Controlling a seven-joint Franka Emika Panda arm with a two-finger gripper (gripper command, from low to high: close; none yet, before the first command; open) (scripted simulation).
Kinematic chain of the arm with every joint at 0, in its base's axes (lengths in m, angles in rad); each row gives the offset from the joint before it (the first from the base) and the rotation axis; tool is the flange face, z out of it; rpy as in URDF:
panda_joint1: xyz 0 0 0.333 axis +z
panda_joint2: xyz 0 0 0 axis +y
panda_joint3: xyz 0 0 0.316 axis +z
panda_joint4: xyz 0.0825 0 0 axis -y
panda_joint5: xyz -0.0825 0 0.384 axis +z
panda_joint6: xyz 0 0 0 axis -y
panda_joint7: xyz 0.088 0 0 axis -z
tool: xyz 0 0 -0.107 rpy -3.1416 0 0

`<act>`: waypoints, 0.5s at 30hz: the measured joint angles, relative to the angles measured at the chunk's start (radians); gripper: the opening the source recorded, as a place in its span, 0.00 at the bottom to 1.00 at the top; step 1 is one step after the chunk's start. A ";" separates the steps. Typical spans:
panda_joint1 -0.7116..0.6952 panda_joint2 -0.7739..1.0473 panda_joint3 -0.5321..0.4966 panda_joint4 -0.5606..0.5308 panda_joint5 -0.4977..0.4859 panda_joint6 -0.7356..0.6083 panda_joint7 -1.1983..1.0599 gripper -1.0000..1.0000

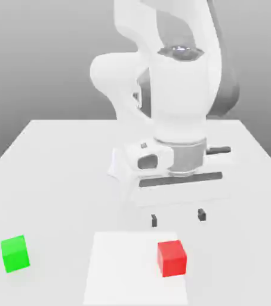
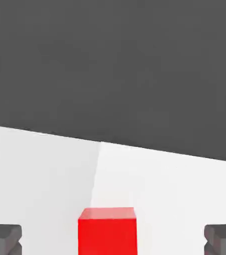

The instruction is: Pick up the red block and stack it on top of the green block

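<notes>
Plain matte red block [image 1: 172, 258] on the table [image 1: 54, 161], pincer [image 1: 178, 217] spread wide above it.

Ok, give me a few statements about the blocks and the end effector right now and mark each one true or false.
1. The small matte red cube sits on the white table, apart from the small matte green cube. True.
2. The red cube is already stacked on the green cube. False: both rest on the table, far apart.
3. The end effector is open, holding nothing. True.
4. The green cube lies toward the exterior view's right of the red cube. False: it lies toward that view's left.
5. In the hand view, the red cube lies between the two dark fingers. True.
</notes>
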 joint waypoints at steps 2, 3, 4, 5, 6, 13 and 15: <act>0.004 0.072 -0.006 -0.001 -0.016 0.055 0.011 0.50; 0.008 0.108 -0.010 0.002 -0.021 0.084 0.015 0.50; 0.010 0.145 -0.013 0.006 -0.026 0.115 0.018 0.50; 0.009 0.181 -0.014 0.011 -0.032 0.145 0.022 0.50; 0.012 0.216 -0.018 0.016 -0.035 0.175 0.025 0.00; 0.012 0.225 -0.018 0.017 -0.039 0.182 0.028 0.00; 0.008 0.173 -0.012 0.009 -0.034 0.138 0.024 0.00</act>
